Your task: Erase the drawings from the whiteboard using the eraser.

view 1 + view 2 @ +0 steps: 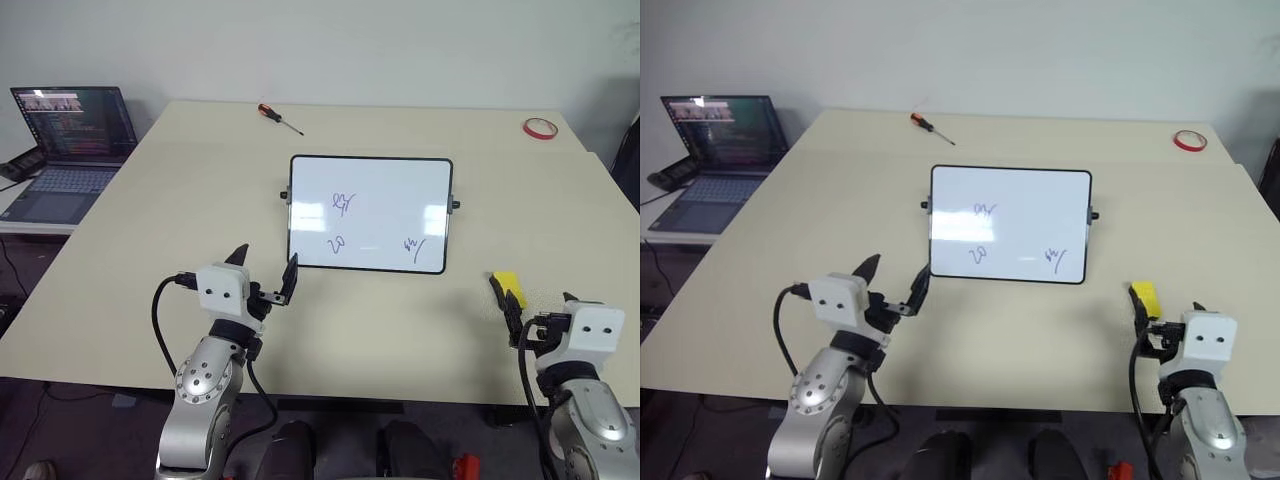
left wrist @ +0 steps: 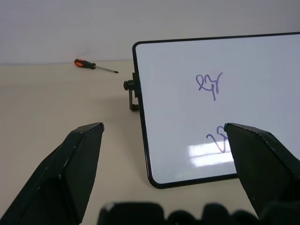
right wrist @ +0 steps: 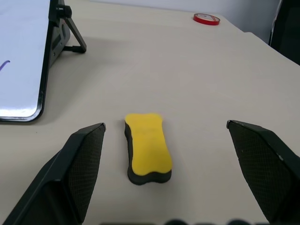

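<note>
The eraser (image 3: 147,146) lies flat on the worktop (image 1: 200,200), lower right of the head view, just ahead of the right claw (image 3: 165,140), whose fingers stand wide apart on either side of it without touching. It looks light: a yellow top on a dark, softer-looking base, waisted in the middle. My guess is that the narrow waist across the long sides is the place to pinch, on the firm yellow part, so the dark base stays free to wipe. It should not slip much, nor break.

The whiteboard (image 1: 370,213) stands propped at a tilt in the middle of the frame, on small legs with knobs at its short sides. It looks light enough to skid or tip backward under a hard wipe. Three drawings (image 1: 344,203) in blue sit on it, one high and two low. The left claw (image 2: 164,136) hangs open near the board's lower left corner, holding nothing.

No containers anywhere; a screwdriver (image 1: 279,118), a red tape ring (image 1: 540,127) and a laptop (image 1: 68,150) lie further off.
</note>
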You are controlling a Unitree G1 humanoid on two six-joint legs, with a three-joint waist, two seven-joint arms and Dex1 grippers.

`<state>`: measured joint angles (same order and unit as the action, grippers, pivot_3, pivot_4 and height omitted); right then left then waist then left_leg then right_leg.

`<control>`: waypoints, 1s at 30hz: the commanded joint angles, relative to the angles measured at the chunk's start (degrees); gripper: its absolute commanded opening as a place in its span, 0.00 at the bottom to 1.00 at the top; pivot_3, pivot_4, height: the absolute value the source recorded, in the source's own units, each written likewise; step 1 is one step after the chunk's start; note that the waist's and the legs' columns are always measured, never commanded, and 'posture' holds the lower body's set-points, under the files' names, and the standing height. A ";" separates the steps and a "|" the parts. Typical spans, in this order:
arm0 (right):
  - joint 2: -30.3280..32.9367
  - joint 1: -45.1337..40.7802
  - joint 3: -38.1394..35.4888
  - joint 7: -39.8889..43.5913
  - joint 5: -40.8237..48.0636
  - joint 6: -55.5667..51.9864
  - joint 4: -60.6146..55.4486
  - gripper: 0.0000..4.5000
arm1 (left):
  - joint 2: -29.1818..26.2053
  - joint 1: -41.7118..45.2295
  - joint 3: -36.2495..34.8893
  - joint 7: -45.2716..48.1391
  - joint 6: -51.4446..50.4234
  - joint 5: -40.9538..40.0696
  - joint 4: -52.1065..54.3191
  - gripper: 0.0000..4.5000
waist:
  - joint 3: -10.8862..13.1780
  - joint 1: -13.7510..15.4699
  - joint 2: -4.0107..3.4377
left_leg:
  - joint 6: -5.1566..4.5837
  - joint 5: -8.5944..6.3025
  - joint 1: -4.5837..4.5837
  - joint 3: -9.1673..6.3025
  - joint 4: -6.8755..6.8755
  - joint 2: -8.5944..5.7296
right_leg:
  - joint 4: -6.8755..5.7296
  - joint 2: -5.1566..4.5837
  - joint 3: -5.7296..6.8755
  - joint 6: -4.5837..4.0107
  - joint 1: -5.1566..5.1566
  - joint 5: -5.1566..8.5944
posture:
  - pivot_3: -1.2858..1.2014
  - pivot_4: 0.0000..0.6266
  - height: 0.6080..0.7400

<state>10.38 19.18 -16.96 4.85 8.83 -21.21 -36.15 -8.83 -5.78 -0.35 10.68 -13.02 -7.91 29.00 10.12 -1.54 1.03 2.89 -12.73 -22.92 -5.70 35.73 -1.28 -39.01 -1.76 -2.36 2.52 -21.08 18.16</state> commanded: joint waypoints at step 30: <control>6.00 -19.75 -0.30 1.77 6.91 -23.93 9.62 0.99 | -2.07 47.54 18.26 62.55 20.63 -5.60 -53.13 1.00 | 0.00 -0.32 0.02 | -0.03 0.00 -0.06 0.28 0.04 0.01 | -0.03 0.17 0.02 -0.04 -0.06 -0.09 | 0.52 0.24 1.00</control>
<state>16.55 0.36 -16.82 7.19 15.26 -44.79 -25.85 -11.25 40.61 18.05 72.87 5.69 -13.95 -24.23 10.12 -1.86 1.05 2.85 -12.73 -22.97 -5.45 35.77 -1.26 -39.05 -1.60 -2.35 2.48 -21.15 18.07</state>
